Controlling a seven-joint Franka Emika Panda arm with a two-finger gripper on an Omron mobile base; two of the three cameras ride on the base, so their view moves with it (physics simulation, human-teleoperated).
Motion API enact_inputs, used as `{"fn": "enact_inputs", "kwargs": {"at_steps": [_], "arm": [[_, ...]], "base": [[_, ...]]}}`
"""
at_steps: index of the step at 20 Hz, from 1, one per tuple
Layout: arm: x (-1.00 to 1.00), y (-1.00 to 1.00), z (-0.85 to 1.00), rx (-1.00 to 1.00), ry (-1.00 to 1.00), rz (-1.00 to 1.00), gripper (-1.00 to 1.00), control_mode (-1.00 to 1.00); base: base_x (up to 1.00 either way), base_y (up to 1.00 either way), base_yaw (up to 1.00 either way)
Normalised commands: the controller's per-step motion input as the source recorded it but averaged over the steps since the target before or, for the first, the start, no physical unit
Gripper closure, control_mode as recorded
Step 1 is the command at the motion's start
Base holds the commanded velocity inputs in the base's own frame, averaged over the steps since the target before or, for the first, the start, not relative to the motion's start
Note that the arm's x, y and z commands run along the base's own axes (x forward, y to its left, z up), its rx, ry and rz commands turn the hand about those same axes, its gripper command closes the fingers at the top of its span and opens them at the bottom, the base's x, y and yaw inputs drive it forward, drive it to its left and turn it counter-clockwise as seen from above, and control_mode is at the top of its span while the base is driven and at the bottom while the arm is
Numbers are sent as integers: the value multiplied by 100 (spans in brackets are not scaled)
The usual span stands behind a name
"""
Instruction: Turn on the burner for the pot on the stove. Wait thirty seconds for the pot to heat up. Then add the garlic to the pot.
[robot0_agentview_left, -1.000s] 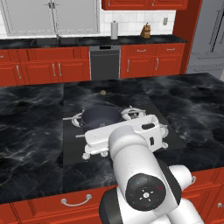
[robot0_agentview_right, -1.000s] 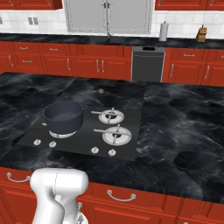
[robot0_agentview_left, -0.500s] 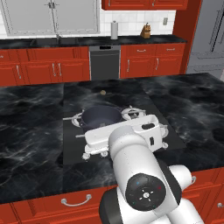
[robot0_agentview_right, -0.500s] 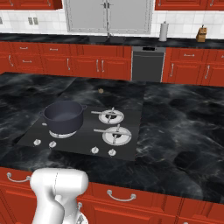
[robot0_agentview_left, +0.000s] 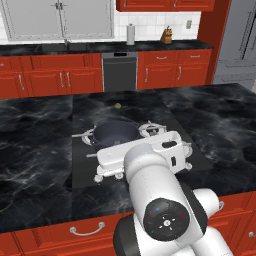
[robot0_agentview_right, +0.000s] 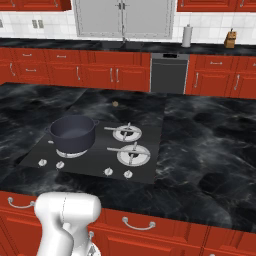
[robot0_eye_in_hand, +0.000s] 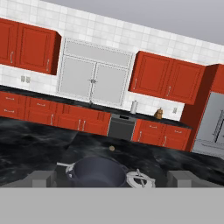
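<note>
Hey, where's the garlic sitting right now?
In the right base view the garlic lies on the black counter just beyond the stove's far edge, behind the pot and apart from it.

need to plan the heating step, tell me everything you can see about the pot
The pot is round, deep and dark grey-blue, metal by its look, with two small side handles and no lid. It looks empty inside. It stands upright on the stove, on the burner at the front left as seen from the robot's side. Nothing else touches it; the garlic lies apart on the counter beyond.
</note>
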Motion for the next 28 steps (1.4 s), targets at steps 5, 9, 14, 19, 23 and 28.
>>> {"fn": "enact_inputs", "kwargs": {"at_steps": [5,9,14,19,23,28], "arm": [[0,0,0,0,0,0,-100,-100],[0,0,0,0,0,0,-100,-100],[-8,0,1,1,-11,0,-100,-100],[-4,0,0,0,-8,0,-100,-100],[0,0,0,0,0,0,-100,-100],[0,0,0,0,0,0,-100,100]], "base": [[0,0,0],[0,0,0],[0,0,0],[0,0,0],[0,0,0],[-35,-10,0]]}}
